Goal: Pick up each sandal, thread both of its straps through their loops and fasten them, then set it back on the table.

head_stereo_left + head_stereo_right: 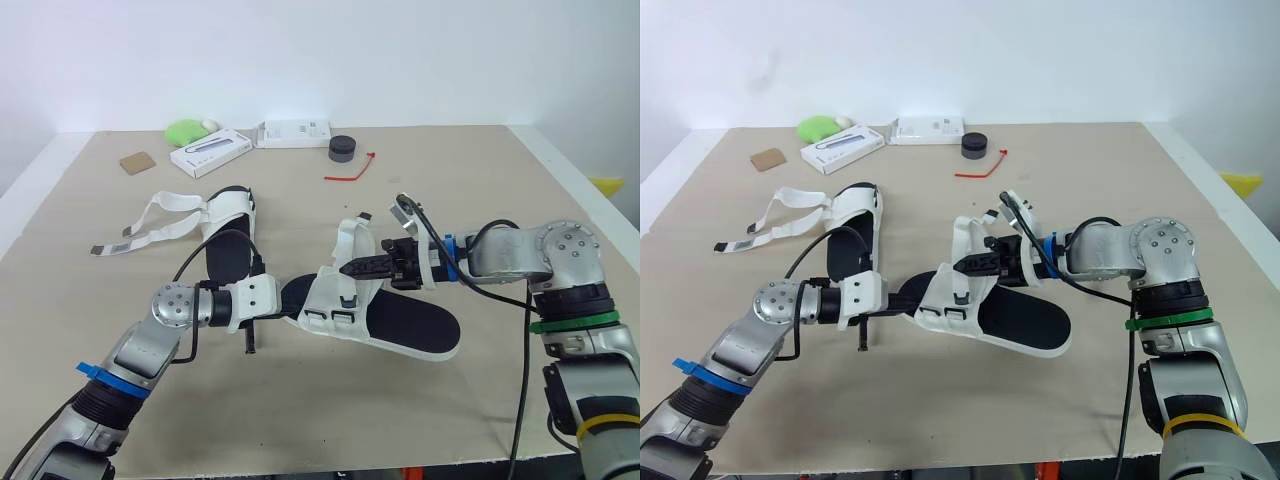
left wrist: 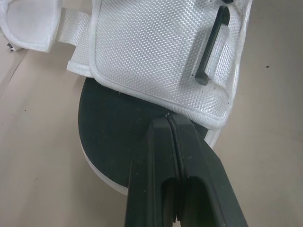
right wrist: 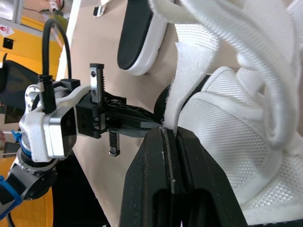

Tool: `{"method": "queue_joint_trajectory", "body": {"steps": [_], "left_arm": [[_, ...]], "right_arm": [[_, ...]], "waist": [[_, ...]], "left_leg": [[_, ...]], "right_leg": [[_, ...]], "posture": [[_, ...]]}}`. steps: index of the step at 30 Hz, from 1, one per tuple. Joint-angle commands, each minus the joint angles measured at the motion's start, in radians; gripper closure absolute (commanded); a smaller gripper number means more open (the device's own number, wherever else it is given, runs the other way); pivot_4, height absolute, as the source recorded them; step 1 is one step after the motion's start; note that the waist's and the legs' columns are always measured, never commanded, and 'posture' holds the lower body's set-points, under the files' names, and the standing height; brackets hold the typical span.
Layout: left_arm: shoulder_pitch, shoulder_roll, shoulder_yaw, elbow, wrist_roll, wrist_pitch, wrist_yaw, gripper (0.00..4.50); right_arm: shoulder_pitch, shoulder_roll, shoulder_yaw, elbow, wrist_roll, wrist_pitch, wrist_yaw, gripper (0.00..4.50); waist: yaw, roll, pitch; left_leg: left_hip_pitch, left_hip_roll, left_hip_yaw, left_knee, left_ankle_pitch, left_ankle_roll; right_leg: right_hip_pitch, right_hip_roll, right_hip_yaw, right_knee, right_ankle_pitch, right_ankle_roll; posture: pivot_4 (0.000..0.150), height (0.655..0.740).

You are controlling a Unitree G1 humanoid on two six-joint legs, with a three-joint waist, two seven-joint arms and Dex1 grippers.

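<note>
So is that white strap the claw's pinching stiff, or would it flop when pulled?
Probably floppy: the strap bends and curls above the right claw rather than standing straight. Its fuzzy woven face likely grips well and isn't slippery. The sandal would probably shift if tugged, as the left claw isn't gripping it.

Head stereo pair: mounted high, facing forward and down over both arms, with the whole worktop [image 1: 300,420] in frame from well back. Both eyes share the same scene, slightly offset sideways.

Left wrist cam: looks along the left gripper [image 2: 169,116], very near one end of the sandal [image 2: 156,47].

Right wrist cam: looks along the right gripper [image 3: 169,130], jaws pinched on a strap [image 3: 189,80], close in, facing the left gripper.

All four views share that sandal.
</note>
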Motion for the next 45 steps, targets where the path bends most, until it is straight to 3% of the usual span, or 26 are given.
{"method": "queue_joint_trajectory", "body": {"steps": [1, 45], "left_arm": [[0.029, 0.017, -0.035, 0.051, 0.048, 0.044, -0.005, 4.5], [0.013, 0.014, -0.059, 0.08, 0.075, 0.017, 0.002, 4.5]], "right_arm": [[0.014, 0.002, -0.032, -0.068, 0.021, -0.005, 0.012, 4.35], [0.077, 0.004, -0.032, -0.071, 0.021, 0.004, 0.048, 4.35]], "waist": [[0.0, 0.0, 0.0], [-0.008, 0.001, -0.005]], "left_leg": [[0.0, 0.0, 0.0, 0.0, 0.0, 0.0], [0.001, -0.001, 0.001, 0.0, 0.0, 0.0]], "right_leg": [[0.0, 0.0, 0.0, 0.0, 0.0, 0.0], [0.001, -0.001, 0.001, 0.0, 0.0, 0.001]], "posture": [[0.15, 0.74], [0.15, 0.74]]}}
